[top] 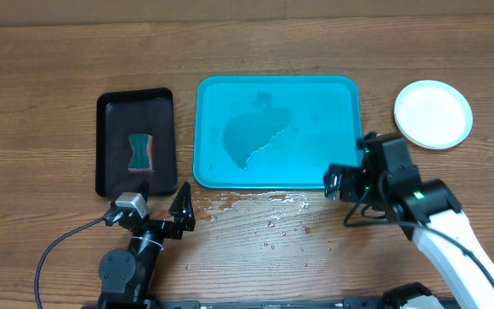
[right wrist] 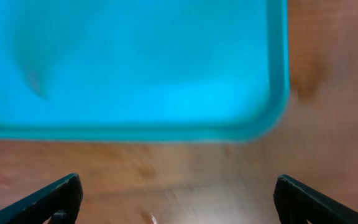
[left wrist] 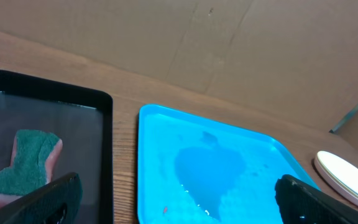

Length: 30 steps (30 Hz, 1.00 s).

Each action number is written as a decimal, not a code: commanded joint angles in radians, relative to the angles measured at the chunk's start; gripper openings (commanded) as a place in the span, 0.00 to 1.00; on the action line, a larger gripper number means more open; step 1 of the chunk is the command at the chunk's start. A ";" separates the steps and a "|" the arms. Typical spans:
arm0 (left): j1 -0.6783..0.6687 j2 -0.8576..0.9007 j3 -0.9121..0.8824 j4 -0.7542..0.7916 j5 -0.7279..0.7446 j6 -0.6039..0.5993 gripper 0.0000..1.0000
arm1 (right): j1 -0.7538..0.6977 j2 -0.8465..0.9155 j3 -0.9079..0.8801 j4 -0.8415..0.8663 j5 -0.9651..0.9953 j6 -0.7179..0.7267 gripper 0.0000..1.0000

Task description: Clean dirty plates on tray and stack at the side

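Left pincer (left wrist: 178, 186) was spread wide with nothing in it, raised well above the near left of the surface (top: 50, 103). One fingertip poked up just near of the black tray (top: 135, 94). The right pincer (right wrist: 178, 183) was spread just as wide and empty too, hanging over bare wood just near of the turquoise tray's (top: 316, 103) near right corner. Its wrist view was pretty blurry, so not much detail there.

Moving outward: the tray sat mid-surface with no plates in it, just a dark puddle of water (top: 256, 137) pooled around its middle. A scatter of droplets (top: 256, 202) lay on the wood along its near edge. The black tray was just left of it, apart by a thin strip of wood. It held a green sponge (top: 141, 152) with a pinkish side, and looked wet inside.

The plates (top: 433, 113) were off the tray, stacked at the far right of the surface with the white one on top. The left wrist view showed layered rims under it, but I couldn't tell how many. No red visible on the top one.
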 commanded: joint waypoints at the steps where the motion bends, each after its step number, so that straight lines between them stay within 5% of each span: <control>1: 0.010 -0.013 -0.011 0.006 -0.013 0.031 1.00 | 0.003 -0.135 -0.006 0.079 0.016 -0.071 1.00; 16: 0.010 -0.013 -0.011 0.006 -0.013 0.031 1.00 | 0.003 -0.642 -0.413 0.472 0.024 -0.208 1.00; 30: 0.010 -0.013 -0.011 0.006 -0.013 0.031 1.00 | 0.003 -0.967 -0.648 0.575 0.024 -0.209 1.00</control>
